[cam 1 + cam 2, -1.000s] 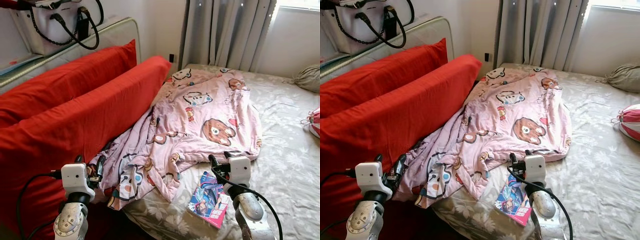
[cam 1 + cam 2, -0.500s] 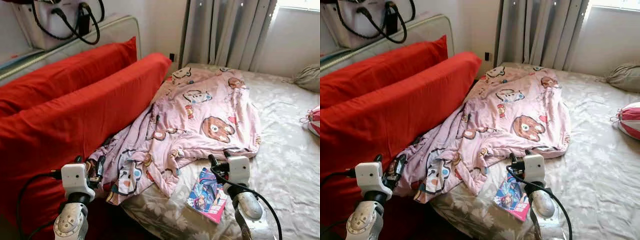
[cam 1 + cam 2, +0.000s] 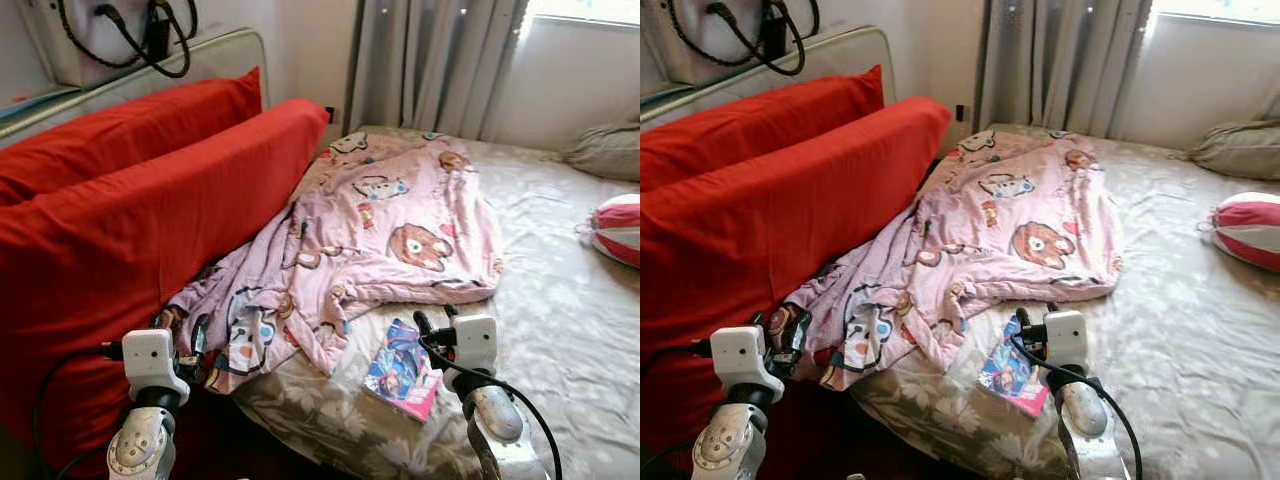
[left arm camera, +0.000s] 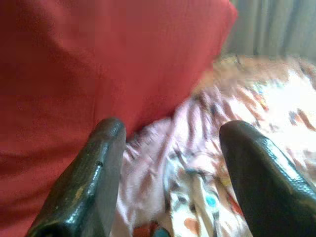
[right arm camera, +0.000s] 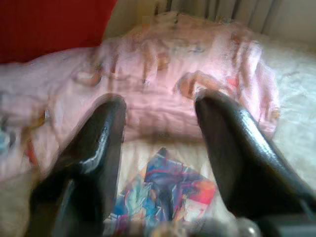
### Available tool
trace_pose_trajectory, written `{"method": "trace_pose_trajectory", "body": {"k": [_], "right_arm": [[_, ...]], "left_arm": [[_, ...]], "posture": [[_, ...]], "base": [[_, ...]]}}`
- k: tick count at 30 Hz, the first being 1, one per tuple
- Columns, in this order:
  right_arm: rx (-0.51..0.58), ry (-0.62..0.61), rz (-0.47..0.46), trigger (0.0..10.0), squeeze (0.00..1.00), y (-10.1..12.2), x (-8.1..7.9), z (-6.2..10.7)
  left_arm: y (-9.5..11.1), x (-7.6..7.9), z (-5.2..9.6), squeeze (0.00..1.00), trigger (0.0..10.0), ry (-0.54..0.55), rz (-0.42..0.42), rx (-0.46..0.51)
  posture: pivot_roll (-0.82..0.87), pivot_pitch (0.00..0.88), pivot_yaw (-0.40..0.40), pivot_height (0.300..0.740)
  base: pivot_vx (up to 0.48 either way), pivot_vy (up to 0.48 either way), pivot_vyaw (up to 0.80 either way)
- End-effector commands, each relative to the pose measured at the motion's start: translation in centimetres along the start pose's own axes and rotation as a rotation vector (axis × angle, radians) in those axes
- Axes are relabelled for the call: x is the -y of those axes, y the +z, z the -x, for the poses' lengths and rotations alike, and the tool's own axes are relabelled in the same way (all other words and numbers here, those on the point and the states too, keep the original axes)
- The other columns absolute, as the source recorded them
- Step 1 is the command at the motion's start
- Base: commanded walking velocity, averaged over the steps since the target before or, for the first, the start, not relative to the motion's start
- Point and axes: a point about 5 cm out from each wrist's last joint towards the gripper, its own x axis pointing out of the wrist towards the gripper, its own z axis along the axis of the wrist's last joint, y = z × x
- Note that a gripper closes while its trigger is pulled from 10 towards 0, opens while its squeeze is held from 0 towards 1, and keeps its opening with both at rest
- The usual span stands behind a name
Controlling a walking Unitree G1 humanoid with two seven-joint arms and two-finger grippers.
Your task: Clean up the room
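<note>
Two things on the bed (image 3: pixel 560 300) look like ours to tidy: the pink blanket (image 3: pixel 380 235), crumpled from the middle of the scene down toward 8 o'clock where its corner spills off the mattress edge against the red cushions (image 3: pixel 130 230), and a colourful booklet (image 3: pixel 402 368) lying flat at about 6 o'clock, just below the blanket's hem. Our right gripper (image 3: pixel 432 322) hovers just over the booklet's right edge with its fingers (image 5: pixel 98 148) apart and nothing between them; our left gripper (image 3: pixel 180 335) sits at 8 o'clock by the hanging corner, fingers (image 4: pixel 89 177) likewise spread and empty. We judge the blanket light, limp and bulky, so a pinch on a bunched fold or that loose corner should hold. The booklet seems thin, glossy and slippery against soft bedding; we would take it by an edge.
</note>
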Motion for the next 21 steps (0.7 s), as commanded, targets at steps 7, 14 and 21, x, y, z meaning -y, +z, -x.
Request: {"method": "trace_pose_trajectory", "body": {"k": [7,14,21], "right_arm": [[0.039,0.028,-0.004,10.0,0.00,1.10,-0.71,-0.87],[0.034,0.024,-0.001,10.0,0.00,0.97,-0.62,-0.81],[0.012,0.014,0.018,10.0,0.00,0.76,-0.48,-0.88]], "left_arm": [[-0.58,-0.47,0.77,0.00,10.0,0.019,-0.014,-0.030],[-0.63,-0.40,0.85,0.00,10.0,0.018,-0.013,-0.034],[-0.65,-0.38,0.86,0.00,10.0,0.018,-0.014,-0.034]], "posture": [[0.04,0.000,-0.001,0.671],[0.04,0.000,-0.001,0.671],[0.04,0.000,-0.002,0.671]], "base": [[0.000,0.000,0.00],[0.000,0.000,0.00],[0.000,0.000,0.00]]}}
